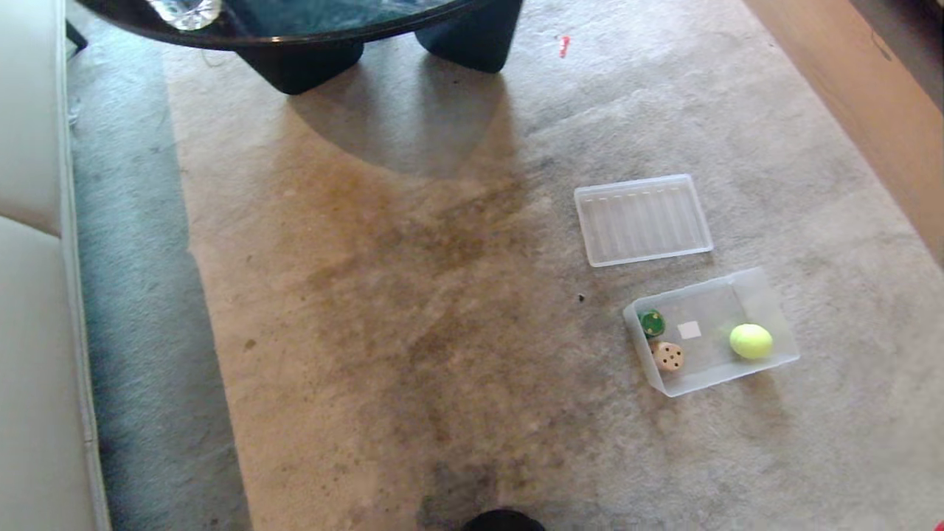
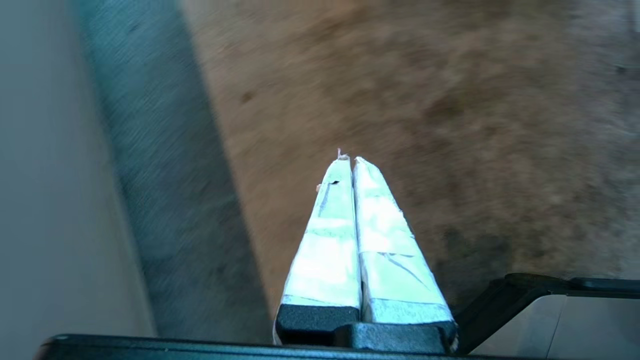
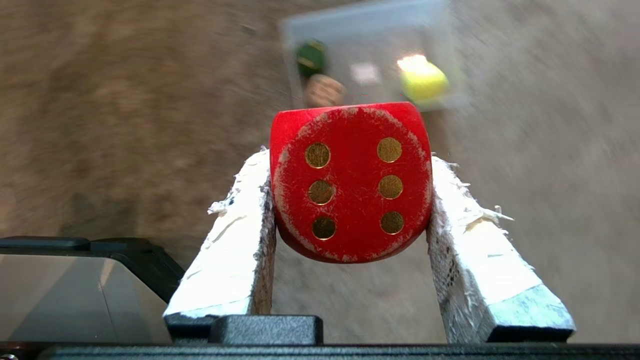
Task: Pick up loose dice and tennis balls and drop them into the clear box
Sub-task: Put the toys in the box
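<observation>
While I carry: my right gripper (image 3: 350, 200) jaws clamp the red die (image 3: 351, 182).
Left gripper (image 2: 348, 160): jaws closed, empty.
Clear box (image 1: 767, 295): on the carpet (image 1: 442, 332), holding green die (image 1: 652, 323), beige die (image 1: 668, 356), tennis ball (image 1: 751, 341).
Release well: centre above the box's bare middle, low, then open.

Soft daylight falls on the carpet (image 1: 472, 332), with a rounded shadow lying under the dark table (image 1: 295, 29) at the carpet's far edge and a glare patch on the tabletop's glass. In the right wrist view the red die (image 3: 351, 182) is sharp and evenly lit, while the clear box (image 3: 370, 30) beyond is blurred and the tennis ball (image 3: 422, 80) in it is washed out by a bright highlight. In the left wrist view the carpet is smeared, the taped fingers (image 2: 330, 240) brightly lit.
</observation>
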`<state>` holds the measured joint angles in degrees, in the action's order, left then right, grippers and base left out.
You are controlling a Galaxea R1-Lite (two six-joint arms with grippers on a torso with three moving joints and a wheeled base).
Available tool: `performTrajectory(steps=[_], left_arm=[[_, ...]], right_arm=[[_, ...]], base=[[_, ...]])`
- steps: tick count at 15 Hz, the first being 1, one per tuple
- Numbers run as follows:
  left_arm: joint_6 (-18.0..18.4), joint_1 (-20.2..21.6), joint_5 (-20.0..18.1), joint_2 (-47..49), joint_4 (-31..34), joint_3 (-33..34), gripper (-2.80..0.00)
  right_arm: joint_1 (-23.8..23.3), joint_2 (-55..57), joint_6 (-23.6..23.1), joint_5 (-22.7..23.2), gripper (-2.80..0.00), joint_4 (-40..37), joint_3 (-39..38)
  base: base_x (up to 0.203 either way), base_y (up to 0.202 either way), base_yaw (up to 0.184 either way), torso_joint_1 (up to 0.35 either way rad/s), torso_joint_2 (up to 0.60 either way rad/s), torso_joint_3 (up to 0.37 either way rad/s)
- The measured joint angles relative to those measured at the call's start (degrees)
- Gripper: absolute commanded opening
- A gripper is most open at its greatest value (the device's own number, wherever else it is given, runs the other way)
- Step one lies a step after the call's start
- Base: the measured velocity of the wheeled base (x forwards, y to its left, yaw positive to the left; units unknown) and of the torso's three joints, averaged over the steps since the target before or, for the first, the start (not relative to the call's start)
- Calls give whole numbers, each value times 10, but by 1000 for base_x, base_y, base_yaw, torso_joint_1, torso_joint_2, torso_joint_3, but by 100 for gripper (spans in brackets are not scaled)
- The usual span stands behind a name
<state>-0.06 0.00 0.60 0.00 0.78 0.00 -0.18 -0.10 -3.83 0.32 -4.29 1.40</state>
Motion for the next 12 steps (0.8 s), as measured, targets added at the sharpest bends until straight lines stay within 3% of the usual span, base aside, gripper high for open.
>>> performTrajectory(steps=[5, 12], left_arm=[[0, 0, 0, 0, 0, 0, -280], [-2, 0, 0, 0, -2, 0, -280]], right_arm=[[0, 0, 0, 0, -280, 0, 0], [-1, 0, 0, 0, -280, 0, -1]], base=[[0, 10, -152, 3, 1, 3], [0, 1, -9, 0, 0, 0]])
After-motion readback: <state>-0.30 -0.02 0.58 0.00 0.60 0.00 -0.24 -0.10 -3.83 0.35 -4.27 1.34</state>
